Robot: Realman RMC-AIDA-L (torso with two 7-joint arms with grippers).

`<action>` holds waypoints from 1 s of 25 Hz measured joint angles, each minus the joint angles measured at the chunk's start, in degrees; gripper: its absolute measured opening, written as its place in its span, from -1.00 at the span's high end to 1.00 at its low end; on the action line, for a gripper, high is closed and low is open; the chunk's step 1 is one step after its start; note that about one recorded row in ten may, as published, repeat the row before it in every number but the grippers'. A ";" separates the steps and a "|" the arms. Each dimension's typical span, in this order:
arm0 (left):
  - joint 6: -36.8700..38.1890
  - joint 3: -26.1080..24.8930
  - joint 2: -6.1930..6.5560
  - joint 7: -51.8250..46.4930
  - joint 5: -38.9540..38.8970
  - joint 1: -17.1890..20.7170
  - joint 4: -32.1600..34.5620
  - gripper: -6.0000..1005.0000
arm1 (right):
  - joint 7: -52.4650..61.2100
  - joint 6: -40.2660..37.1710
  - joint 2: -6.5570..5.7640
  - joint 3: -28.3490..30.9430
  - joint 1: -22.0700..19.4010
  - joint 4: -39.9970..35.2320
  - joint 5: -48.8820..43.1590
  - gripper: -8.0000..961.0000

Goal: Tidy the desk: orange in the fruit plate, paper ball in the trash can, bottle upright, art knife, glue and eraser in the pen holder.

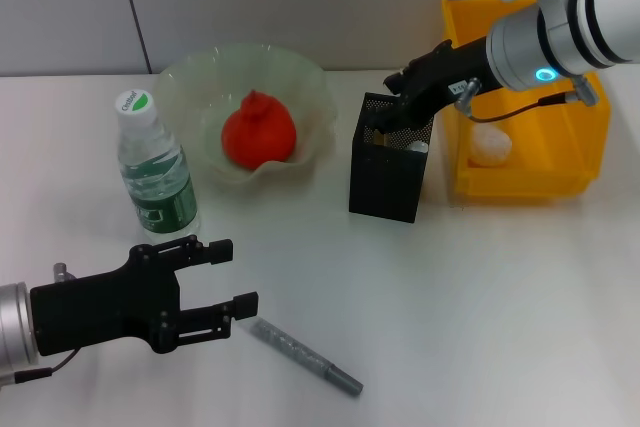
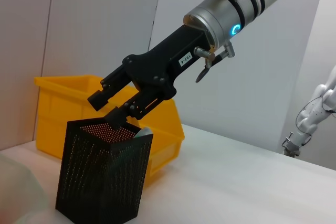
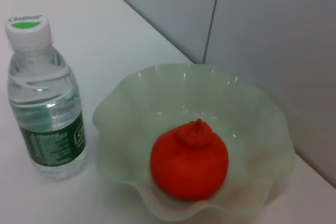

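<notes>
The left wrist view showed the right pincer [image 2: 113, 109], fingers apart, over the pen holder [image 2: 102, 174]; the left pincer [image 1: 225, 277] hovered parted beside the art knife [image 1: 305, 356].

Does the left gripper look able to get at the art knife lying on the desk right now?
Probably yes: the left gripper is open, and the art knife lies bare on the desk just beyond its fingertips, nothing between them.

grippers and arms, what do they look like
Both grippers are matte black with two blocky parallel fingers. The left gripper sits on a silver wrist with a thin cable. The right gripper has a small white label, a silver-grey wrist with a glowing cyan ring light, a black cable loop, and white arm segments with black bands.
</notes>
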 joint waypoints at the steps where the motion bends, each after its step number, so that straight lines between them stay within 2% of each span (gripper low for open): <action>1: 0.00 0.00 0.02 0.00 0.00 0.00 0.00 -0.54 | 0.01 0.08 0.00 -0.01 0.00 0.02 -0.01 0.06; 2: 0.00 0.00 0.02 0.00 0.00 0.00 0.00 -0.54 | 0.01 0.19 0.01 -0.01 0.01 0.03 -0.01 0.05; 10: 0.00 -0.01 0.19 0.00 0.00 -0.19 0.00 -0.54 | 0.03 1.45 0.08 0.23 -1.17 -1.58 1.98 -0.58; 16: -0.05 -0.01 0.29 0.16 2.34 -0.65 0.87 -0.54 | -0.57 0.85 -0.05 0.68 -3.88 -4.34 8.01 -0.58; 25: 0.14 -0.01 -0.41 -0.45 11.54 -2.57 7.87 -0.54 | -0.15 -3.10 -0.06 0.69 -6.74 -6.01 9.00 -0.58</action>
